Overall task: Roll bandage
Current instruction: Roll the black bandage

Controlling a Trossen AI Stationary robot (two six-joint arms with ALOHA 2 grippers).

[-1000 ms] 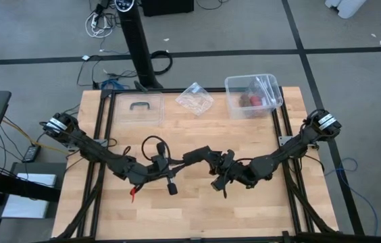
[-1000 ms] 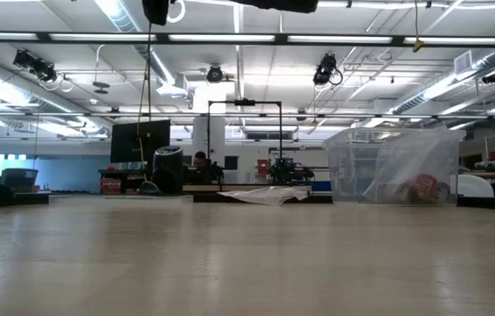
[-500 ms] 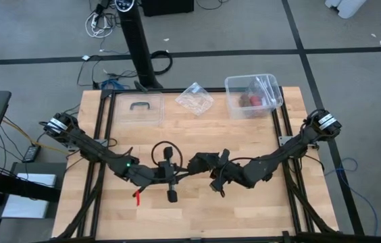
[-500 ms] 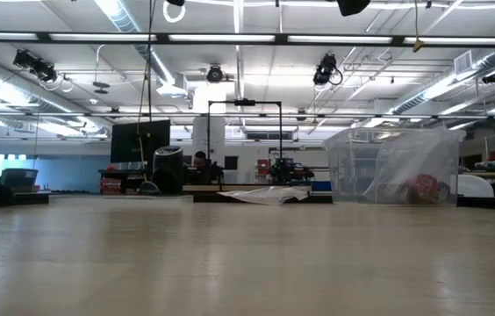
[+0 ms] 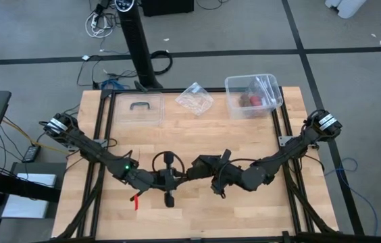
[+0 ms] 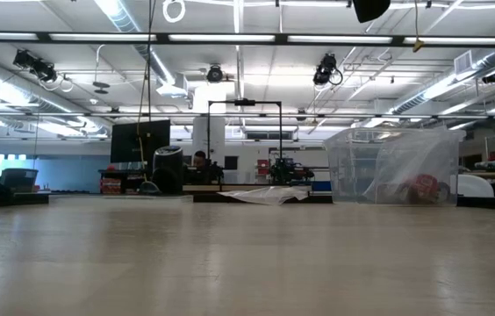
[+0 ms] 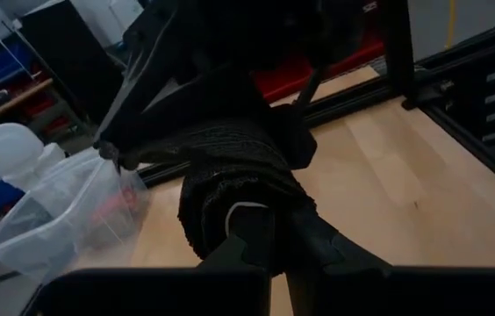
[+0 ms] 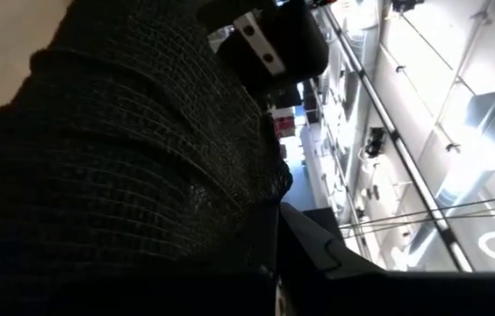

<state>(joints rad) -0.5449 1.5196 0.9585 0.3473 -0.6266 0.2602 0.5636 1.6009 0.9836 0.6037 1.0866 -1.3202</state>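
Left wrist view: we see the bandage (image 7: 239, 180), matte black ribbed fabric wound into a lump, clamped by the left gripper (image 7: 269, 230) and right gripper (image 5: 204, 165) above mid-table. A clear plastic box (image 5: 252, 95) (something red inside) stands well apart.

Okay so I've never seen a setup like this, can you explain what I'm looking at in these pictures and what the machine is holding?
Two dark robot arms work over a wooden table. One picture looks straight down, one sits at table level, and two come from cameras on the arms' wrists. In the overhead picture the left end effector and right end effector meet mid-table, both shut on the bandage, a black fabric bundle held between them above the table. At the far edge lie a clear lid with a handle, a crumpled plastic wrapper and a clear plastic box.
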